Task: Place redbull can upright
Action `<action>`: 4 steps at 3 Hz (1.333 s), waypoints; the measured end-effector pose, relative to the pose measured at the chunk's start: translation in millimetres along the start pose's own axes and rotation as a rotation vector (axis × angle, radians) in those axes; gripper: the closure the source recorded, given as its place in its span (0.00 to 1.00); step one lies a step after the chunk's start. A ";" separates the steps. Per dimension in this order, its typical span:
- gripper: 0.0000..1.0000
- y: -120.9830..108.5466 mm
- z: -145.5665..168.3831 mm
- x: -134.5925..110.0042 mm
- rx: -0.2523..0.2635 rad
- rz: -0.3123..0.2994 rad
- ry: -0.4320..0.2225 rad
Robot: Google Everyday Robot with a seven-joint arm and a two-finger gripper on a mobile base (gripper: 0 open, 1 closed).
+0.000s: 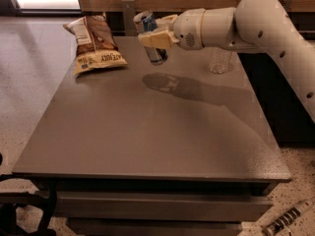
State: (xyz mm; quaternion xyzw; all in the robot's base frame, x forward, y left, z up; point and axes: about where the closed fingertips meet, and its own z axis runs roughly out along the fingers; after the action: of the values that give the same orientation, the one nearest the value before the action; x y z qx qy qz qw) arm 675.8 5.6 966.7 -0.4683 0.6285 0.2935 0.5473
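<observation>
The redbull can (150,27), dark blue and silver, is held in my gripper (156,35) at the back of the grey table (147,132). The can is nearly upright, tilted slightly, with its silver top up. Its bottom end is clear of the table top and does not touch it. The cream-coloured fingers (152,40) are shut around the can's middle. My white arm (256,18) reaches in from the right.
A brown and white snack bag (96,43) lies at the back left of the table. A clear plastic bottle (219,59) stands behind my arm at the back right. A wooden wall panel runs behind the table.
</observation>
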 end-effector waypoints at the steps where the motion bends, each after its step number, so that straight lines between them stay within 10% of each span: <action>1: 1.00 8.1 -3.7 10.5 0.012 0.012 -0.025; 4: 1.00 24.3 20.4 19.7 0.098 0.106 -0.029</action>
State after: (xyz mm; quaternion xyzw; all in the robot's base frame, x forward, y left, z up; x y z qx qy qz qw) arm 662.9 27.8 939.5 -0.4028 0.6581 0.2979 0.5621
